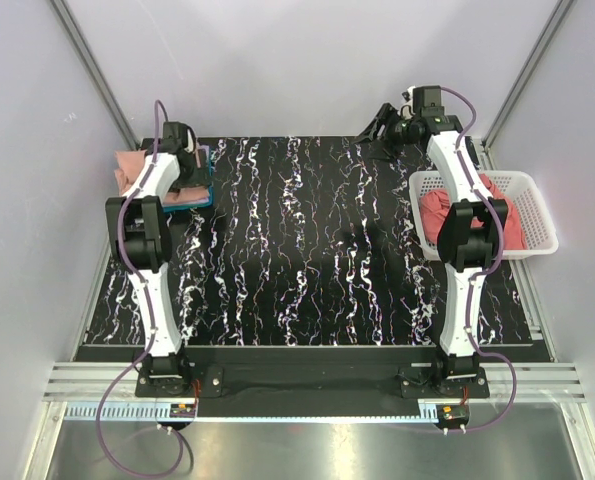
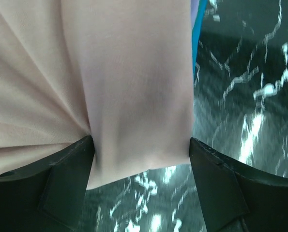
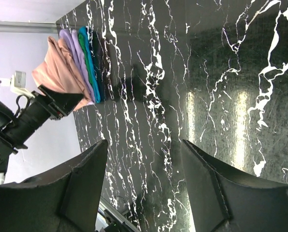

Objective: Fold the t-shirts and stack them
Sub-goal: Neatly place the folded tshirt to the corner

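A stack of folded t-shirts lies at the far left corner of the table: a salmon-pink t-shirt [image 1: 129, 166] on top, a lavender one [image 3: 75, 46] under it and a teal one [image 3: 88, 60] lower down. My left gripper [image 1: 182, 150] is over the stack. In the left wrist view its jaws [image 2: 140, 159] stand wide apart with a fold of the salmon-pink shirt [image 2: 134, 72] filling the gap between them. My right gripper [image 1: 379, 128] is open and empty, raised at the far right; its wrist view [image 3: 144, 159] looks across the table at the stack.
A white lattice basket [image 1: 537, 215] stands at the right edge and holds a darker rose-pink t-shirt [image 1: 435, 212], partly hidden by the right arm. The black marbled table top [image 1: 307, 250] lies between the arms. Grey walls stand close behind and beside the stack.
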You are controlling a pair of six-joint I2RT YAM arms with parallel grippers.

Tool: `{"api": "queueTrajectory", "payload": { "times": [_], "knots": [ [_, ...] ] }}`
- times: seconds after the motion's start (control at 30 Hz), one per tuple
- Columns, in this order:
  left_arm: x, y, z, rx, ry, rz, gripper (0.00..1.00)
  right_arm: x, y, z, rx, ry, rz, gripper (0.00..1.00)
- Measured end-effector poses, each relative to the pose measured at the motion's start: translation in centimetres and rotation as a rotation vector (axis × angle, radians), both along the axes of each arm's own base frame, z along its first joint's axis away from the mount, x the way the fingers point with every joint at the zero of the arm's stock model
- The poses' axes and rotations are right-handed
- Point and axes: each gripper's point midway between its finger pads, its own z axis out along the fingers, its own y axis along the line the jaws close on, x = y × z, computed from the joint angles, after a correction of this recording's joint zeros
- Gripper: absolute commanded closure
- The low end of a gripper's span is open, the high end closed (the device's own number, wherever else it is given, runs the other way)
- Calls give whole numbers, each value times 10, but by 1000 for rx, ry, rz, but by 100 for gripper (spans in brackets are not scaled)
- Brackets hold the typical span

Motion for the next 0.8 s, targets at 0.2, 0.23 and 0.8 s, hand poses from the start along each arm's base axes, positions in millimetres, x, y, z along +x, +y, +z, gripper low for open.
{"api": "queueTrajectory", "payload": {
  "times": [0.2,0.23,0.8],
  "knots": [
    [-18,2,18,3,-4,1,16,-5,0,1,-7,20,1,30],
    [-20,4,24,10,-9,7,15,-7,0,0,-14,25,0,30],
    [-2,113,52,21,-83,269,37,-43,10,55,-30,-82,7,30]
  ]
}}
